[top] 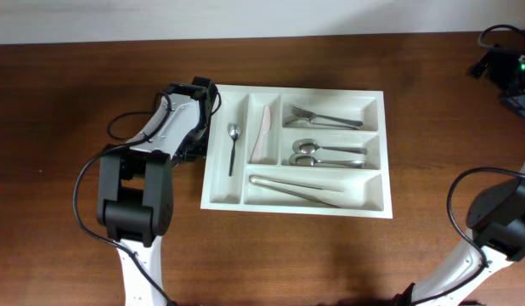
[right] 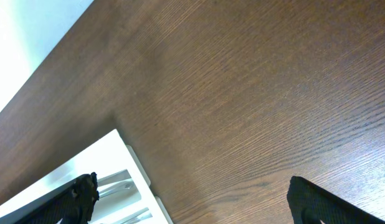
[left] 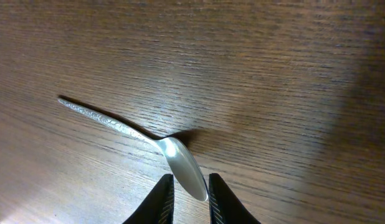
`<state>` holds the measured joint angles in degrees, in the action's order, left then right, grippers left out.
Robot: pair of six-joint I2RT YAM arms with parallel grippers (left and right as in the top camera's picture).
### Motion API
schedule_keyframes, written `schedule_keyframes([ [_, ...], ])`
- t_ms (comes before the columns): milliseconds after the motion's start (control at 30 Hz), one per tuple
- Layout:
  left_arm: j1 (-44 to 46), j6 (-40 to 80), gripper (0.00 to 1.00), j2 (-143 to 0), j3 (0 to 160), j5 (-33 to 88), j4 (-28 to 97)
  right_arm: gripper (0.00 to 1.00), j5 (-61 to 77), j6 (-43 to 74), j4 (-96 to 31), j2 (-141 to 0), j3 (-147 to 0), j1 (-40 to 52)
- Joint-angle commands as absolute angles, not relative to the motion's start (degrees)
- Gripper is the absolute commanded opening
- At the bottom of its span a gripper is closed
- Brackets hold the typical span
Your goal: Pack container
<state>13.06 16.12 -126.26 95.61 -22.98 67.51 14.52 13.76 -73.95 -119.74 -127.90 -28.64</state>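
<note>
The container (top: 377, 204) is a white five-compartment tray in the middle of the table. It holds a small spoon (top: 233, 144), a pale knife (top: 262, 134), forks (top: 324, 117), two spoons (top: 326, 154) and tongs (top: 296, 189). My left gripper (top: 203, 93) is just off the tray's left side. In the left wrist view its jaws (left: 187, 182) are nearly together around the bowl of a silver spoon (left: 180, 163) that lies on the wood, handle pointing up-left. That spoon is hidden under the arm in the overhead view. My right gripper (right: 192, 199) is wide open and empty, over bare wood beside the tray's corner (right: 127, 158).
The left arm's base (top: 135, 200) stands at the front left and its cable loops beside it. The right arm (top: 500, 217) rises at the front right, with black hardware and cables (top: 505, 64) at the back right edge. The table's far edge meets a white wall.
</note>
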Motion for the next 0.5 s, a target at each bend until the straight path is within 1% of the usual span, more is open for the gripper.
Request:
schedule_keyframes([
  [0,12.9,17.1,0.21,-126.7,96.5,-23.8,67.5,0.99,14.8,14.2,-74.0,-119.6,-127.7,-28.9],
  [467,13.0,16.4,0.21,-126.7,96.4,-23.4,67.5,0.99,14.8,14.2,-74.0,-119.6,-127.7,-28.9],
])
